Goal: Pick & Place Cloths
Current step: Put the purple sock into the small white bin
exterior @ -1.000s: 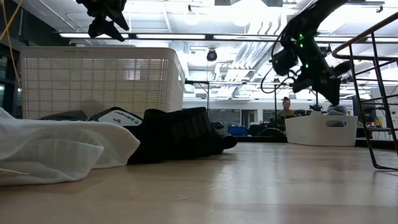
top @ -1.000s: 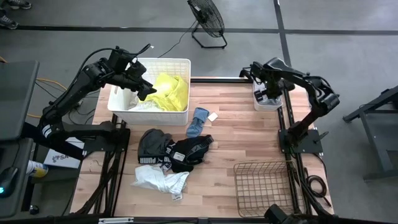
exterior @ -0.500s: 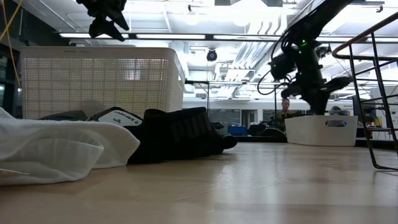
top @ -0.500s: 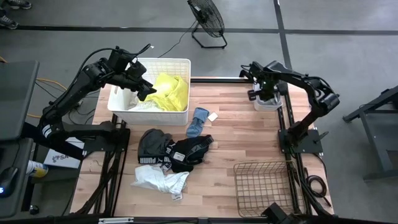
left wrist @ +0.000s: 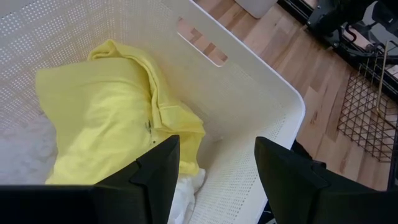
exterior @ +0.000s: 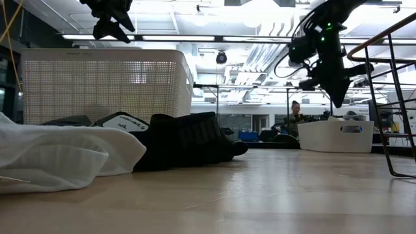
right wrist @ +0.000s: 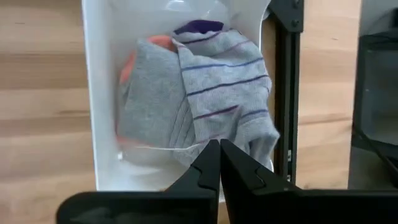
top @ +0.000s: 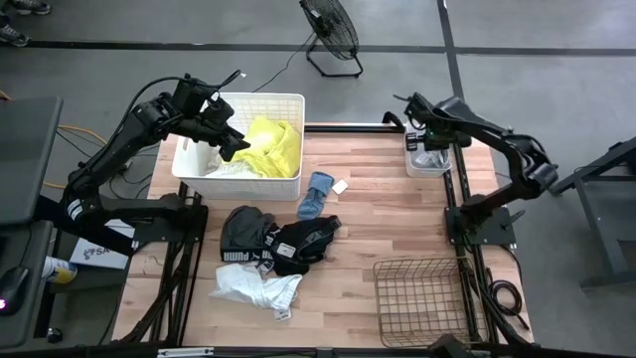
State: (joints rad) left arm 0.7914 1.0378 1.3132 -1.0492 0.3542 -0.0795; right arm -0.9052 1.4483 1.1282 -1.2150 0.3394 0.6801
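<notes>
A neon yellow cloth (top: 270,147) (left wrist: 106,118) lies in the big white basket (top: 260,96) at the far left, on top of a white cloth. My left gripper (top: 234,147) (left wrist: 214,180) hangs open above it, nothing between its fingers. Grey striped socks (right wrist: 205,87) lie in the small white tub (top: 412,169) (right wrist: 93,93) at the far right. My right gripper (top: 433,141) (right wrist: 219,152) hovers shut just above them. On the table lie a blue sock (top: 317,194), black cloths with white print (top: 273,242) and a white cloth (top: 256,286).
A brown wire basket (top: 422,296) stands at the near right corner. Bare wood lies between the cloth pile and the small tub. In the low view a person (exterior: 298,110) shows far behind the table.
My right gripper, staying shut, has dipped toward the small tub, then risen a little above it, and has turned about its own axis. The left arm has kept still.
</notes>
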